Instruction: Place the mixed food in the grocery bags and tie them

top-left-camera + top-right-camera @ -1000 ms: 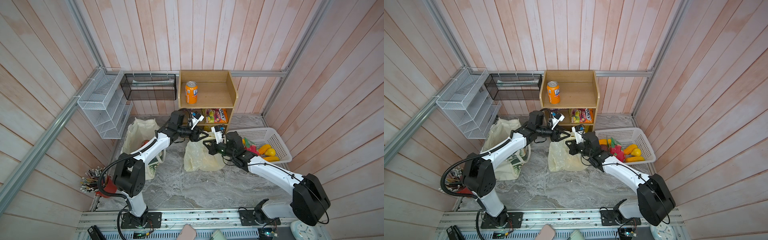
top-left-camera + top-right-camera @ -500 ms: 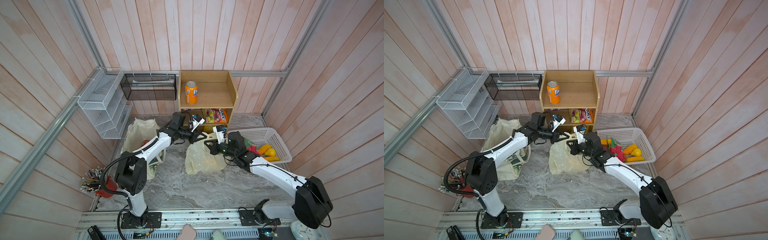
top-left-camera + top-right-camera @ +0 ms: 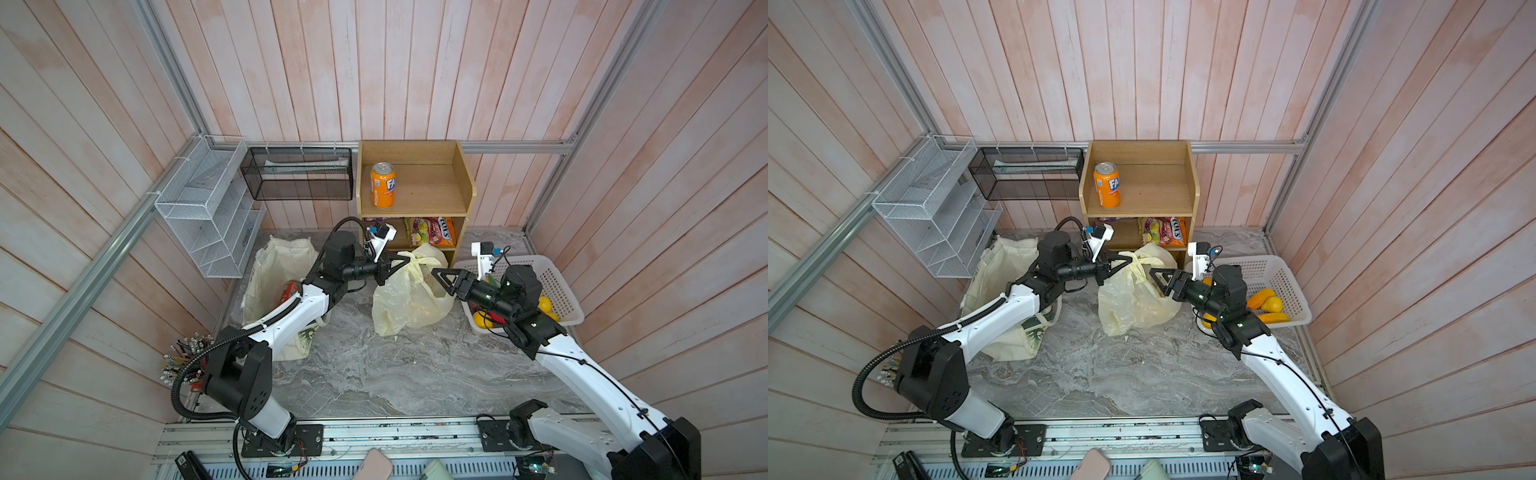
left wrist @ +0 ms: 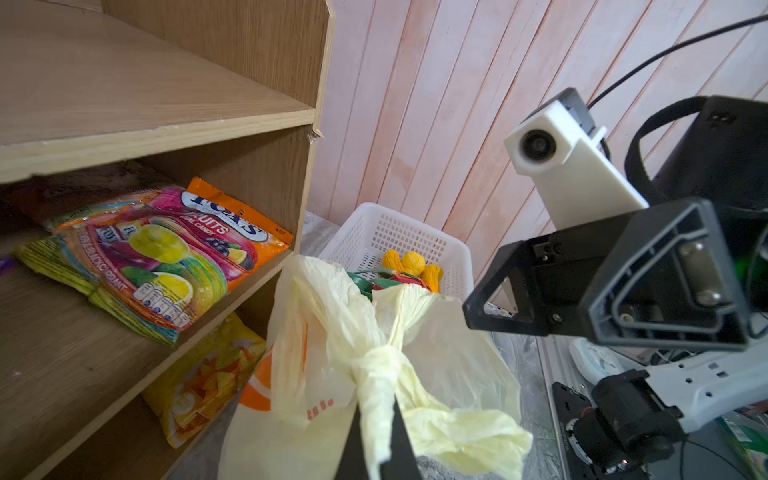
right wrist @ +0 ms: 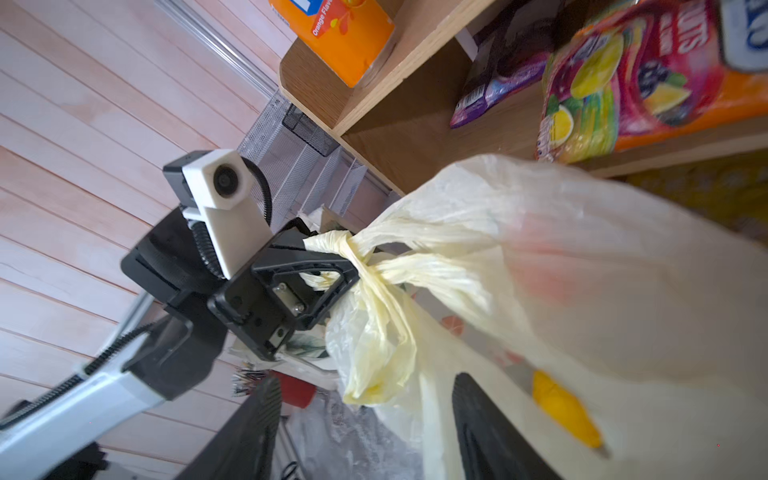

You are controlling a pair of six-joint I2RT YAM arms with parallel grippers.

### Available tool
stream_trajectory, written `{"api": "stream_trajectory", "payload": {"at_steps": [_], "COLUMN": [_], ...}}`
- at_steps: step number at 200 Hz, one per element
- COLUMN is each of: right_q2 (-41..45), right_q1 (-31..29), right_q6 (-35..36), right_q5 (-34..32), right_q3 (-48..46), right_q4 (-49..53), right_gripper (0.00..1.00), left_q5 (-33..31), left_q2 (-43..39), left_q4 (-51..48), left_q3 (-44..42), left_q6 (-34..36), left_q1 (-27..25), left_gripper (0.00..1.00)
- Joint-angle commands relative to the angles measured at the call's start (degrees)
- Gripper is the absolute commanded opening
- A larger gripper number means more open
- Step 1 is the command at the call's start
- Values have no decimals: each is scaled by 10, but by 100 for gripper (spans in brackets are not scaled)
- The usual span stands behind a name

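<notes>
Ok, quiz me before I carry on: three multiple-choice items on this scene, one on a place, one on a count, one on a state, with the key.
1. On the light-wood shelf unit, where does the orange soda can stand? A bottom shelf; B middle shelf; C top shelf.
2. How many bags sit on the grey marble tabletop? A one; B two; C four.
3. The left gripper is: A shut on the knotted handles of the thin pale-yellow plastic bag; B wide open; C out of sight.
Key: 1 C, the can stands upright on the top board. 2 B, the plastic bag and a cream canvas tote. 3 A, the left wrist view shows its fingers pinching the twisted handle next to the knot.
</notes>
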State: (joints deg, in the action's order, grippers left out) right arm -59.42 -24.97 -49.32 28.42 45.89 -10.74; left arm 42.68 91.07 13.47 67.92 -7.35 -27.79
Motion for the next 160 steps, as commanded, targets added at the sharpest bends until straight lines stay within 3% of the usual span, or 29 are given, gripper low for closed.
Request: {"api": "stream_trajectory", "payload": {"at_steps": [1,52,160], "right_q2": [-8,-28,-102], "right_q1": [-14,-52,-47], "right_q6": [-106,-172,-246], "right_q5": [22,-13,-44], "right_q3": [9,9,0], "right_q4": [-53,-110,-228], "right_gripper": [74,77,77], "left_q5": [-47,-69,-43], "left_q2": [-10,-15,-29], "left_q4": [45,32,37], "left_q3": [-10,-11,-26], "left_q6": [5,26,47], "left_q1": [-14,-28,-43], "left_gripper": [0,0,0]}}
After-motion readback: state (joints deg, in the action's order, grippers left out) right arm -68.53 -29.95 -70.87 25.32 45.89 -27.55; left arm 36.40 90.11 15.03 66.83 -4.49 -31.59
